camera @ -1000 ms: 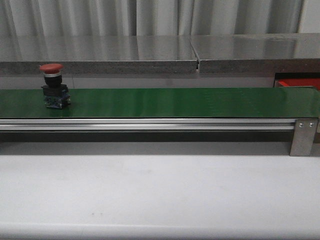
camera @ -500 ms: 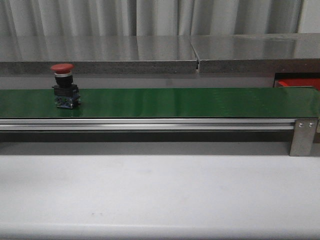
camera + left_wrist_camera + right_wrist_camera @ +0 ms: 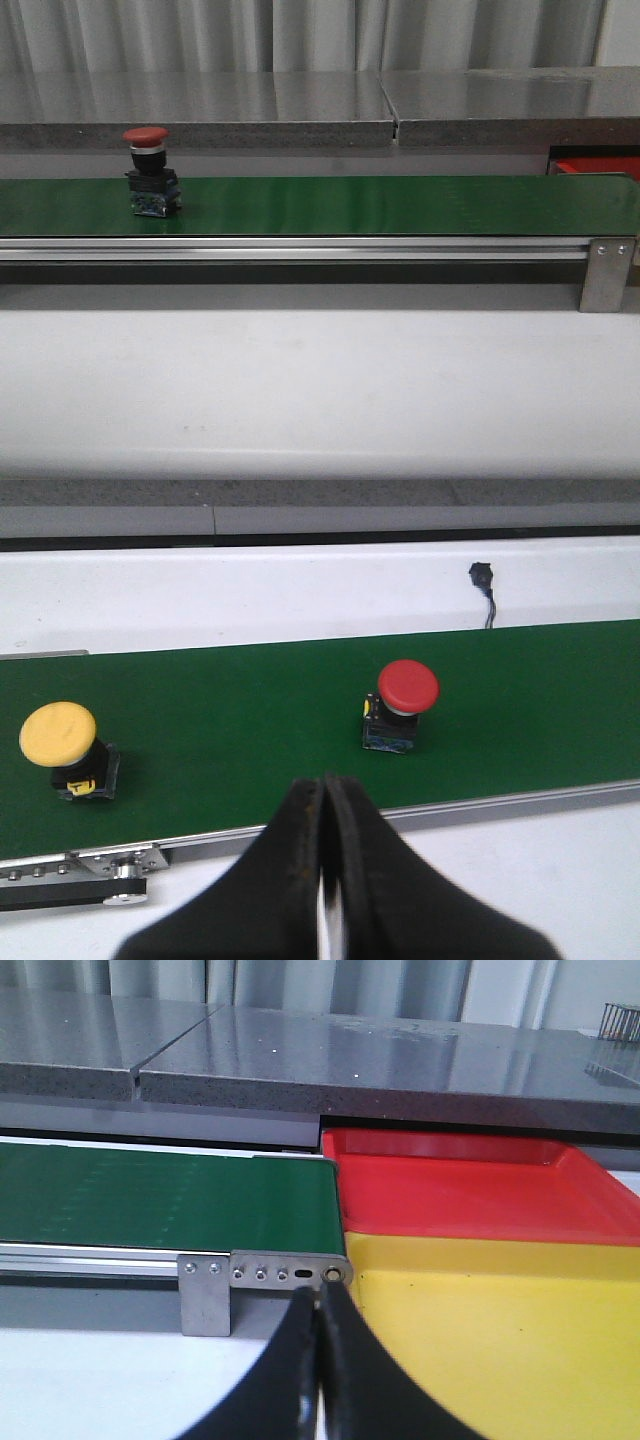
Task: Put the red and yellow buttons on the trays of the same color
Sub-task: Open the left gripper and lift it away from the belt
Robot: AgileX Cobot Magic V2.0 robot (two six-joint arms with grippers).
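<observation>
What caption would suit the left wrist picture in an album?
Shut left pincer above a green belt carrying a yellow button and a red button.

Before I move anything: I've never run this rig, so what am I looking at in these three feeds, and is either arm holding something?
It is a two-armed robot facing a green belt. The front view looks forward over the white table. A red button stands upright on the belt, toward the left.

The left wrist view looks down from the left arm. The dark wedge at its lower edge is the left end effector, fingers together, holding nothing. Beyond it the red button and a yellow button sit apart on the belt.

The right wrist view is from the right arm. Its end effector is also shut and empty. Just past the belt's end lie a red tray and a yellow tray, side by side, touching.
</observation>
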